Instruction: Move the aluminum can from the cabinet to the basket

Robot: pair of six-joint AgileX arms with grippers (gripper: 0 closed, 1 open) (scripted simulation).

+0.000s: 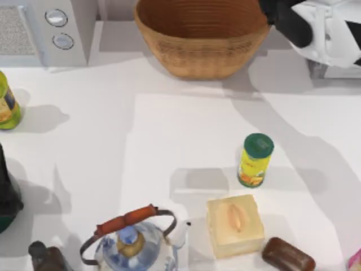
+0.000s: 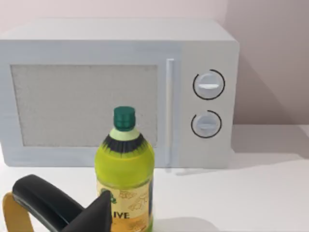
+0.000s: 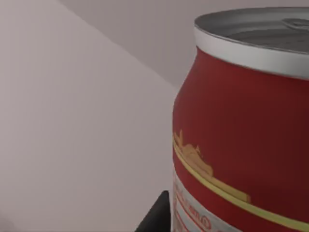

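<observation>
The aluminum can (image 3: 241,130), red with a shiny silver top, stands very close in the right wrist view. One dark finger (image 3: 157,217) of my right gripper lies against its side, and the other finger is hidden. From above, my right arm (image 1: 316,22) reaches over the top right corner, above the pale grey front of the cabinet (image 1: 338,70). The tan wicker basket (image 1: 203,53) stands at the back centre, just left of that arm. My left arm is parked at the left, with a dark finger (image 2: 91,212) near a green-yellow bottle (image 2: 124,179).
A white appliance with two knobs (image 1: 59,31) stands back left, with the green-yellow bottle (image 1: 7,104) at the left edge. A yellow canister with a green lid (image 1: 255,160) stands centre right. A kettle (image 1: 132,240), a yellow block (image 1: 234,224) and a brown bar (image 1: 287,257) line the front.
</observation>
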